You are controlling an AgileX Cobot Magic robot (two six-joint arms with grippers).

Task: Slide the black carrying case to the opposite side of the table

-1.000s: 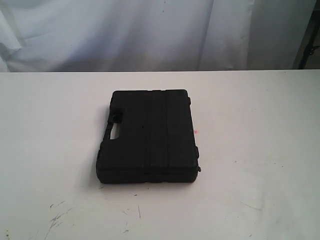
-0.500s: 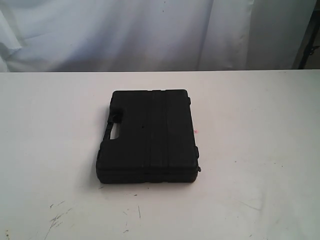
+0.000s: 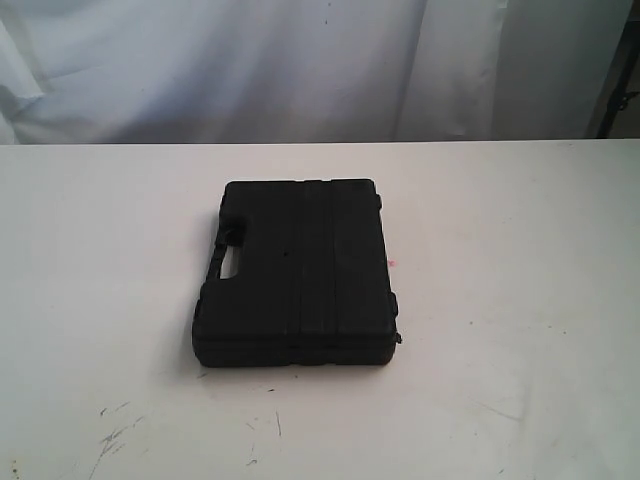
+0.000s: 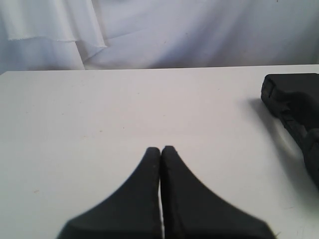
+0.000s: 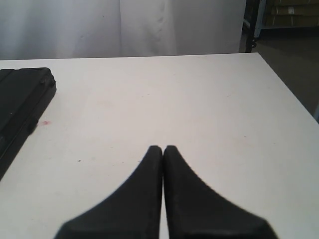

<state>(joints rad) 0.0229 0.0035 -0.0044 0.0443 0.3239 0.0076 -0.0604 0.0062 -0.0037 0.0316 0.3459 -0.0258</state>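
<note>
The matte-black case (image 3: 295, 270) lies flat near the middle of the white table (image 3: 520, 250), its cut-out handle (image 3: 228, 262) on its left edge. No arm shows in the exterior view. My left gripper (image 4: 161, 149) is shut with nothing in it, over bare table; the case's handle side (image 4: 294, 109) sits well off to one side of it. Also shut and empty, my right gripper (image 5: 163, 148) hovers over bare table, apart from the case's latch edge (image 5: 22, 107). A tiny red dot (image 5: 46, 122) marks the table beside that edge.
White curtains (image 3: 300, 60) hang behind the table's far edge. Dark scratches (image 3: 115, 430) mark the near left of the tabletop. The table's right edge (image 5: 294, 99) drops to a dark floor, with shelving beyond.
</note>
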